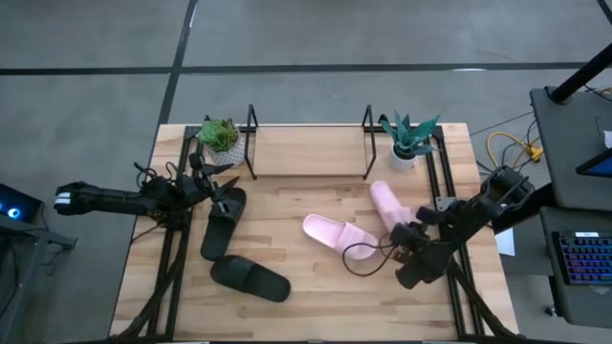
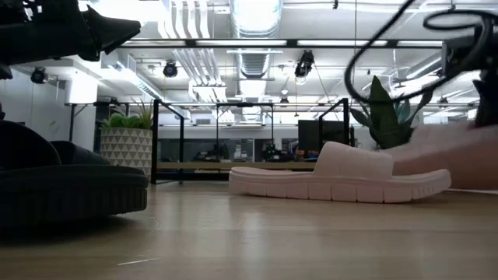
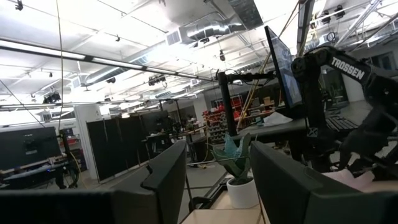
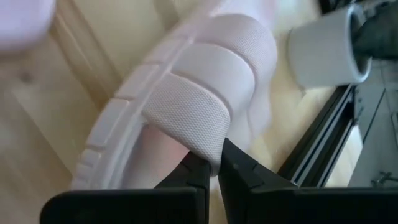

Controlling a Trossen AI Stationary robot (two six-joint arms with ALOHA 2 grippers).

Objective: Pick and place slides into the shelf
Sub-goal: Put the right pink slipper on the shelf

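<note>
On the tabletop's right half, the right hand is pinching the strap edge of a pink slide, whose long axis is pointing toward the shelf behind it (left hand open by the black slide).

Premises are presenting as an open-plan robotics lab or industrial workspace. Exposed ceiling ductwork and strip lighting are running overhead; dark partition panels and monitors are standing beyond the wooden tabletop. A keyboard is lying beside it on a dark desk and a coiled yellow cable on grey concrete floor.
</note>
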